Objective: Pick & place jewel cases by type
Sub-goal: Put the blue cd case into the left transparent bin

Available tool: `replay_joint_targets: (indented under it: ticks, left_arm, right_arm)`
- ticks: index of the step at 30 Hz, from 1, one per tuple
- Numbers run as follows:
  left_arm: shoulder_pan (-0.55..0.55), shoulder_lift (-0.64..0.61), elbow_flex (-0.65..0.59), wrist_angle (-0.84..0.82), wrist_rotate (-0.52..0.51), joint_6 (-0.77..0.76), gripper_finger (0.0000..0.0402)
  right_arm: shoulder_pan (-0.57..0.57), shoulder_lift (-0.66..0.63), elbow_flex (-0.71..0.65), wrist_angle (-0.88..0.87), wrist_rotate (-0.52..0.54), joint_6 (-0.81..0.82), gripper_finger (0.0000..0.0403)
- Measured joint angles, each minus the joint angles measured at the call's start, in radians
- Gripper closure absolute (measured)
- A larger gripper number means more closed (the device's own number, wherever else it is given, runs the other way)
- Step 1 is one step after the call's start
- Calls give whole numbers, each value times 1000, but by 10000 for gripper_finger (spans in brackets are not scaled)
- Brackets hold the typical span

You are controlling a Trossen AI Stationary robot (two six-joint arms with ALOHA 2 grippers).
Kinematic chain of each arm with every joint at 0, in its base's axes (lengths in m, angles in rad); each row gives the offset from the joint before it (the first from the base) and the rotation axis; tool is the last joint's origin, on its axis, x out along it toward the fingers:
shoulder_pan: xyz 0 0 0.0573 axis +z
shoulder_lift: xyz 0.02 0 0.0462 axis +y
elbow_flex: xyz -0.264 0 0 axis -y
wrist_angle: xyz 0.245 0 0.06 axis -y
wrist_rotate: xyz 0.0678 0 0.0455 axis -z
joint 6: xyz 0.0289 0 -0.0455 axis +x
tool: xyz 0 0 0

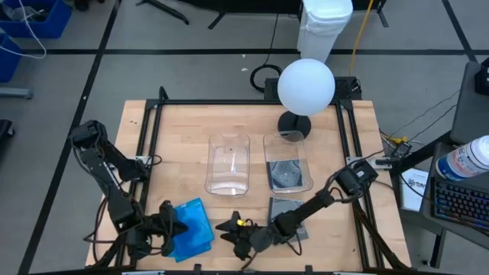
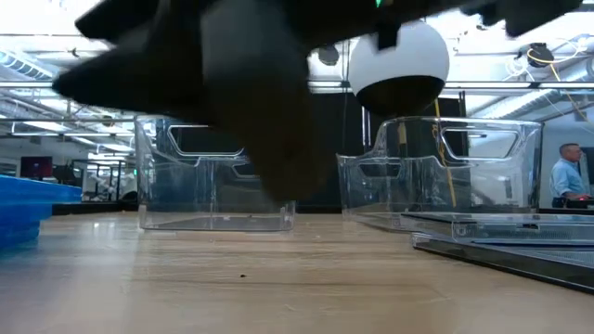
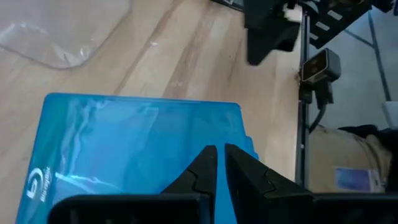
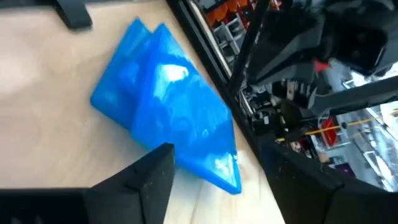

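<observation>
Looked like a robotics lab or workshop: wooden table [image 1: 191,122] ringed by a black metal frame [image 1: 252,102], tape-lined concrete floor [image 1: 191,69], blue storage bins [image 1: 34,19], loose cables [image 1: 263,75], a keyboard [image 1: 461,200] at the side, rows of racks and ceiling lights [image 2: 56,93], a person [image 2: 563,176] in the background.

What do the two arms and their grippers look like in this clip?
Both arms are dark, nearly black, built of jointed segments with thin black cables running along them. The left gripper has two slim, pointed black fingers on a broad black bar. The right gripper is equally dark, with a small yellow-green spot on its wrist and angular, wedge-shaped fingers.
</observation>
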Motion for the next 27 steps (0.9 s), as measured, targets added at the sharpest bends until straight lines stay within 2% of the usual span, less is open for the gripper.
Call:
replay_joint_targets:
  ticks: [8,12,14,17,19,23,27]
  left_arm:
    - [3,0,0,0,8,-49,364]
    - [7,-5,0,-10,16,55,364]
    - [27,-19,0,-49,37,52,364]
    - [92,-39,0,-165,157,-66,364]
    - [143,-41,-1,-227,260,-59,364]
    - [227,-41,-1,-272,379,107,350]
    - [293,-57,-1,-263,430,292,302]
  right_arm:
    - [-10,14,0,2,-103,48,172]
    - [-10,14,0,36,-103,155,179]
    - [-11,14,0,89,-104,201,183]
    - [-19,11,0,112,-129,283,192]
    - [-33,8,0,91,-181,356,198]
    - [-64,6,0,69,-280,460,203]
    - [-76,6,0,-2,-299,477,200]
